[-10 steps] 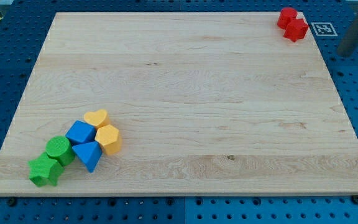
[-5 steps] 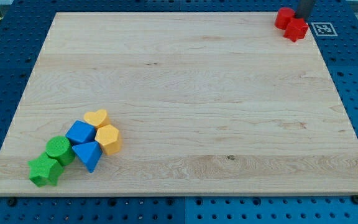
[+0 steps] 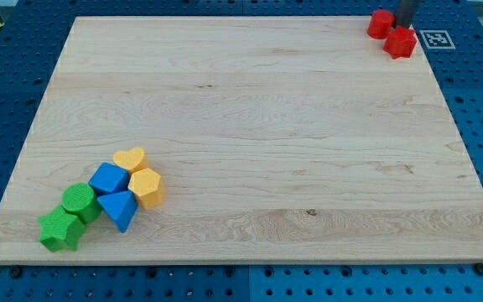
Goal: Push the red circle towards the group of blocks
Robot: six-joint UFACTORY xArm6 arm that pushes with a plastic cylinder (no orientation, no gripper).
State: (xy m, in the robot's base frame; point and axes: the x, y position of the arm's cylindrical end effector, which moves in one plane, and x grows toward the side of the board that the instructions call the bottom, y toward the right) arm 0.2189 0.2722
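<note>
**Tip at the far right corner, between two red blocks**

My tip (image 3: 404, 26) is at the far right corner of the counter (image 3: 250, 126), coming down from the view's top edge as a dark rod. Its lower end sits in the gap between two red blocks: one red block (image 3: 380, 23) just to its left and another red block (image 3: 401, 42) just below it, slightly to the right. The left one is the circle; the other is a star. The tip appears to touch or nearly touch both; contact cannot be confirmed.

I carry no hand, only the rod, so there is nothing to be spread or pressed together.

The group of blocks lies at the near left corner, well apart from the red pair. It holds a yellow heart (image 3: 129, 158), a yellow hexagon (image 3: 146, 186), a blue cube-like block (image 3: 108, 179), a blue triangle (image 3: 118, 208), a green circle (image 3: 80, 200) and a green star-like block (image 3: 59, 229), packed close and mostly touching.

A black-and-white marker tag (image 3: 436, 39) lies on the blue pegboard beside the red blocks.
</note>
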